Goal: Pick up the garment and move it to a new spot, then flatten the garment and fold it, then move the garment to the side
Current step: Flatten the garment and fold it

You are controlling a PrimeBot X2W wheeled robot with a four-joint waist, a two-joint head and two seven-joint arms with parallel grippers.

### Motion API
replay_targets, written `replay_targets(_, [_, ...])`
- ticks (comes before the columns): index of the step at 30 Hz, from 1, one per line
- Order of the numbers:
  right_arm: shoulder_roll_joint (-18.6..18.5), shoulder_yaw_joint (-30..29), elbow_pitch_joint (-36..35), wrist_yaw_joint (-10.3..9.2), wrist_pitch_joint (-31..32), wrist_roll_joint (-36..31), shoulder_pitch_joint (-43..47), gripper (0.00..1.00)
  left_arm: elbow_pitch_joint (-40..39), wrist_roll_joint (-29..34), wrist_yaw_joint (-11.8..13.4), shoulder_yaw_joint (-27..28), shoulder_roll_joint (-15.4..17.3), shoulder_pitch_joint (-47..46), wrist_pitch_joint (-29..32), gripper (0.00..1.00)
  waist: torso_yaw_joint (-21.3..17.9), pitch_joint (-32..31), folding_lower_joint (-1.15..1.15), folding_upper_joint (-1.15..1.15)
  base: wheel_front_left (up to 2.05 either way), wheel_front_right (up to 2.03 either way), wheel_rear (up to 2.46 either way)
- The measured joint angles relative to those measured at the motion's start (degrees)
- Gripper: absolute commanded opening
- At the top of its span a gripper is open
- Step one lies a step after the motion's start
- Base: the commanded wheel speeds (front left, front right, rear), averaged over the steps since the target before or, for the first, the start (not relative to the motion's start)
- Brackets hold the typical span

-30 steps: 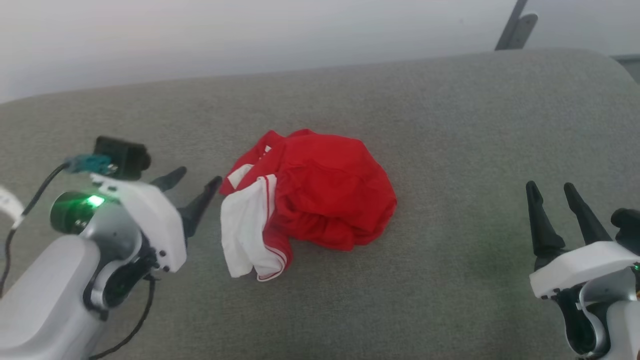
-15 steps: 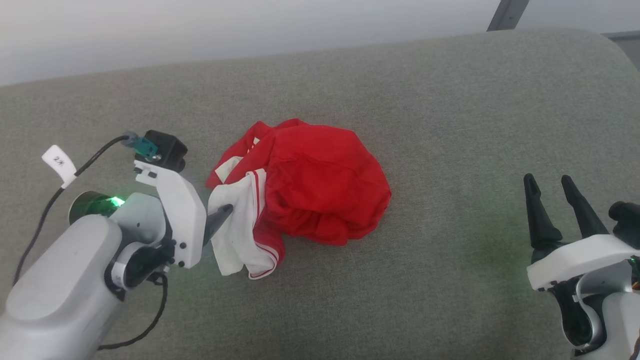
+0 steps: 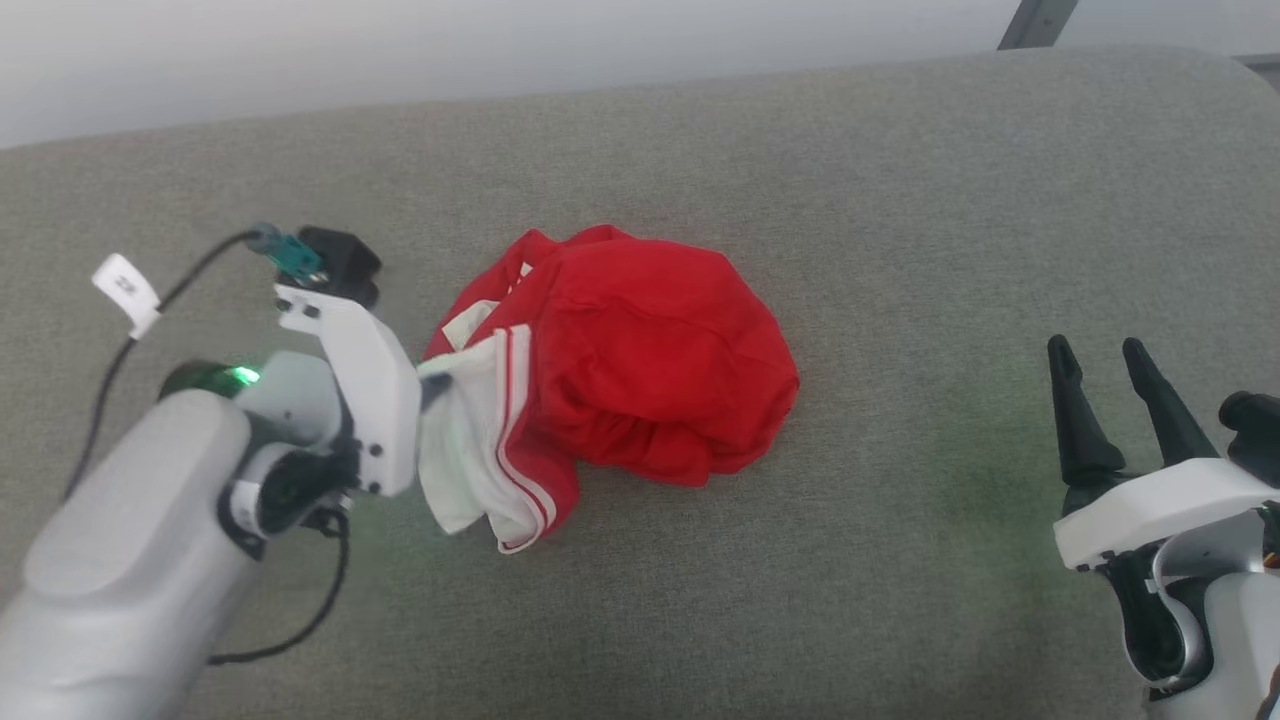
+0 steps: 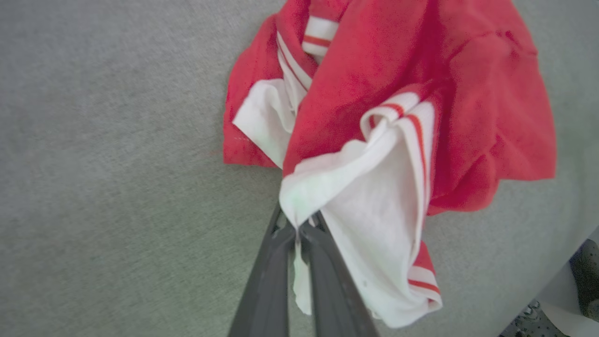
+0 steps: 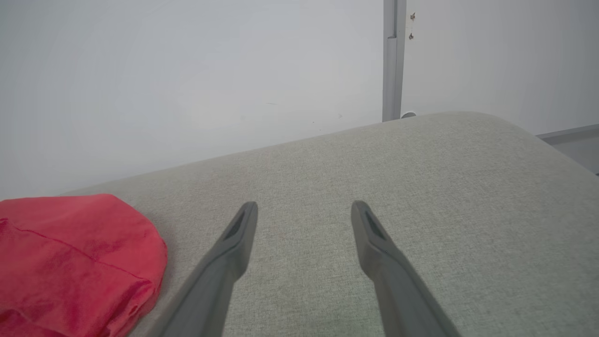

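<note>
The garment [image 3: 640, 360] lies crumpled in a heap about the middle of the grey fabric surface [image 3: 900, 200]. The red part bulges to the right. A white panel [image 4: 374, 196] w/ red-striped trim is at the left-front side of the heap. In the left wrist view this panel is drawn to a point, the striped hem folds over it, and more striped trim shows at the far end of the heap.

The left gripper [image 4: 297, 224] is pressed together on the corner of the white panel. Both dark fingers meet, and a thin strip of white cloth is squeezed between them and hangs down a bit. This corner is lifted off the surface. In the head view the fingertips are hidden in the cloth edge. The white wrist housing sits just beside the garment on its left, w/ a green light [image 3: 240, 375] on the arm and a white tag [image 3: 125, 285] near it.

The right gripper [image 3: 1095, 350] is well apart from the garment, at the lower right. Its fingers are spread & point up, nothing between them. In the right wrist view the red heap shows at the lower left. Behind the surface is a pale wall [image 5: 187, 93] w/ a grey post [image 5: 392, 61].
</note>
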Motion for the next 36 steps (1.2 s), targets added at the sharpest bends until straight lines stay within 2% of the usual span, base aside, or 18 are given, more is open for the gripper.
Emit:
replay_targets(6, [-0.4, -1.2, -0.2, 0.0, -0.2, 0.0, 0.1, 1.0, -3.7, 0.0, 2.5, 3.0, 3.9, 0.8, -1.2, 0.0, 1.2, -0.4, 0.0, 0.0, 0.0, 0.0, 0.0])
replay_targets(12, [-0.4, -1.9, -0.8, 0.0, 0.1, -0.1, 0.7, 1.0, -8.6, -0.2, 6.7, 7.0, 10.6, 6.2, -2.2, 0.0, 2.8, -0.5, 0.0, 0.0, 0.0, 0.0, 0.0])
replay_targets(13, [-0.4, -1.9, -0.8, 0.0, 0.1, -0.1, 0.7, 1.0, -8.6, -0.2, 6.7, 7.0, 10.6, 6.2, -2.2, 0.0, 2.8, -0.5, 0.0, 0.0, 0.0, 0.0, 0.0])
replay_targets(19, [-0.3, -2.8, -1.5, 0.0, 0.4, -0.4, 1.0, 1.0, -10.6, -0.6, 10.4, 9.8, 15.3, 13.2, -3.5, 0.0, 4.0, -0.6, 0.0, 0.0, 0.0, 0.0, 0.0])
replay_targets(22, [-0.1, -2.8, -1.9, 0.0, 0.8, -0.6, 1.0, 1.0, -9.7, -1.2, 11.4, 10.5, 15.8, 15.9, -4.3, 0.0, 4.4, -0.7, 0.0, 0.0, 0.0, 0.0, 0.0])
replay_targets(28, [-0.1, -2.8, -2.3, 0.0, 1.3, -0.6, 1.0, 1.0, -8.1, -3.5, 10.6, 11.5, 14.8, 18.1, -6.4, 0.0, 4.7, -0.5, 0.0, 0.0, 0.0, 0.0, 0.0])
replay_targets(36, [-0.1, -2.9, -2.5, 0.0, 1.6, -0.6, 1.2, 1.0, -17.1, -2.8, 9.5, 9.8, 11.9, 12.9, -5.6, 0.0, 5.0, -1.1, 0.0, 0.0, 0.0, 0.0, 0.0])
